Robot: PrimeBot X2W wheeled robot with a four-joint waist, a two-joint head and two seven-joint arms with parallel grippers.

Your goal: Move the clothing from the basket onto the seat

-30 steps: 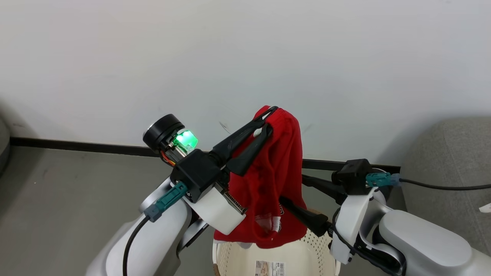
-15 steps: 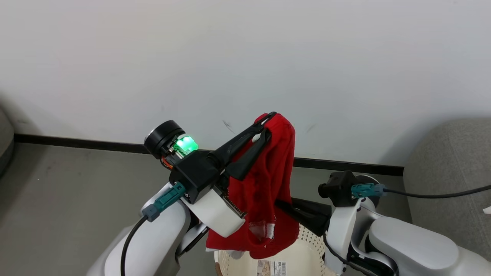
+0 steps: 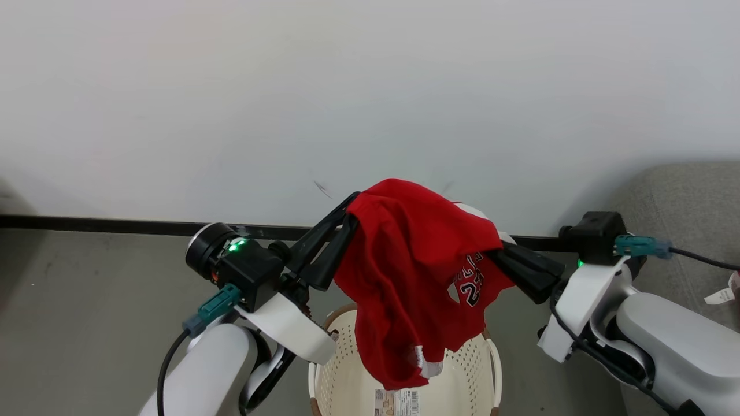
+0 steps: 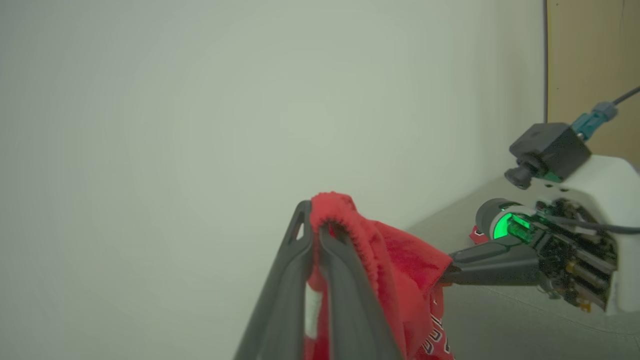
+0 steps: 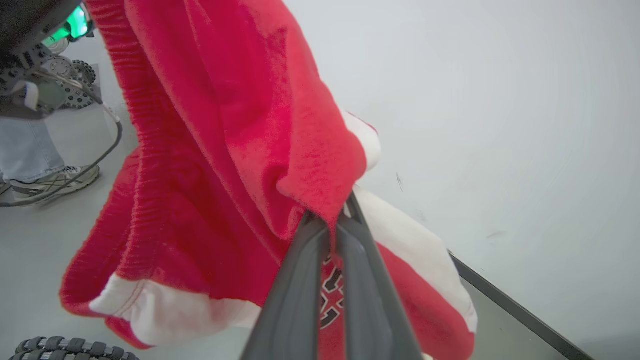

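Head view: jersey [image 3: 416, 260] stretches 9-to-3 o'clock between left gripper [image 3: 351, 212] and right gripper [image 3: 502, 251], both clamped on it, above basket [image 3: 338, 375]; seat [image 3: 688, 208] lies at 3 o'clock, right arm nearer.
Left wrist view: jaws pinched tight on the red hem.
Right wrist view: jaws pinched tight on a fold; cloth hangs toward 6 o'clock.

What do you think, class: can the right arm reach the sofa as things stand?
Probably yes. The sofa lies close beside the right gripper with nothing between them. But that gripper is shut on the jersey, which the left gripper also grips, so the left one should let go first.
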